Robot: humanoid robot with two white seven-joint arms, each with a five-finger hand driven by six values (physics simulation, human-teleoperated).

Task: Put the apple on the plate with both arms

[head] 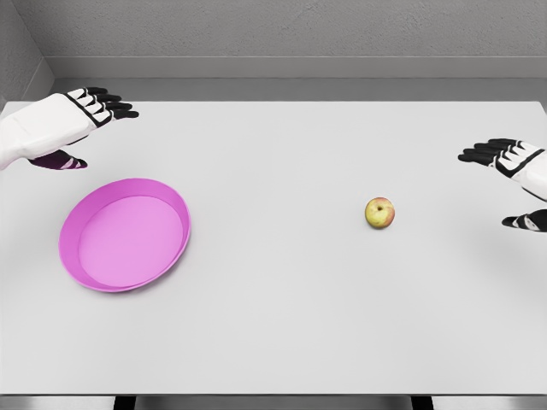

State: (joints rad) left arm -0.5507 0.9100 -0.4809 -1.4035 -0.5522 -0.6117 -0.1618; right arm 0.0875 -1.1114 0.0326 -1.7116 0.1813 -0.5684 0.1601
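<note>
Apple (379, 213): right of table (282, 342) centre, well apart from pink plate (175, 201). Likely light, firm, smooth, prone to rolling; take hold across its widest part. Left hand (73, 120) and right hand (513, 175): fingers spread, holding nothing.

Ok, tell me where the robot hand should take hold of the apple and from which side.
Grip the apple around its widest middle, coming from the right with the right robot hand, which is open and nearest. It sits upright and alone on the table, with clear space all round it. Being round, it may roll, so fingers and thumb should probably close on opposite sides.
</note>
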